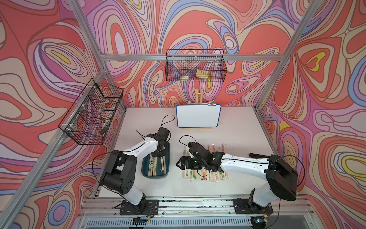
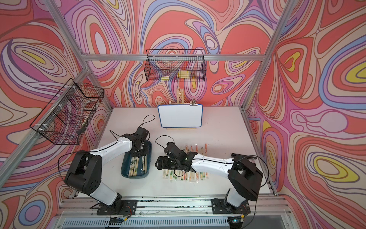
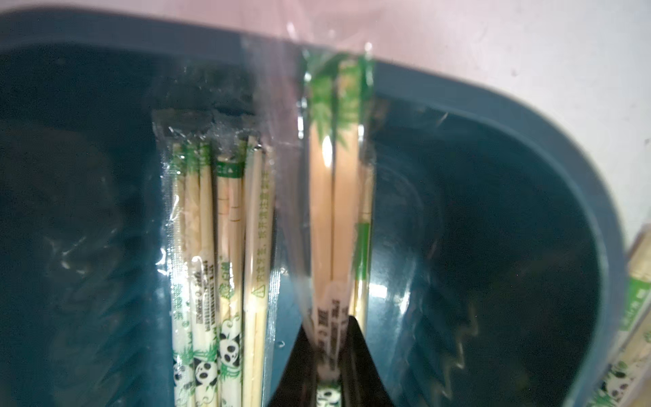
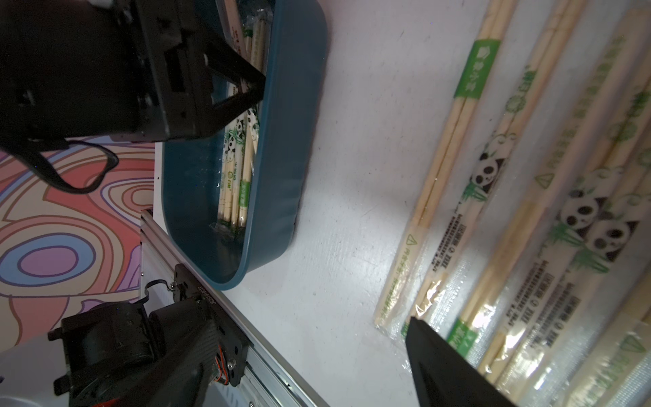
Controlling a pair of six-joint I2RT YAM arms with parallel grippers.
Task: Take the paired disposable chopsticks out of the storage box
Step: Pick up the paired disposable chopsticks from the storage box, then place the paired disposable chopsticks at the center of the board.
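Robot lab cell, aluminium frame (image 1: 138,57), swirl-patterned walls (image 1: 198,23)

Walls (image 1: 198,29) all round carry a swirly red, pink, purple, blue and yellow print. Aluminium frame rails (image 1: 158,57) run along the corners and the back. Black wire basket (image 1: 195,65) hangs on the back rail with yellow items (image 1: 202,74) inside. Tiered wire basket (image 1: 91,113) hangs on the side rail. White tabletop (image 1: 237,128), lightly speckled. Blank blue-edged whiteboard (image 1: 198,116) on a wooden easel (image 1: 198,95), with a metal clip (image 1: 211,102) on its top edge. Even, soft light.

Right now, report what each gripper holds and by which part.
Left gripper pinches one sleeved chopstick pair at its panda print. Right gripper is open, holding nothing.
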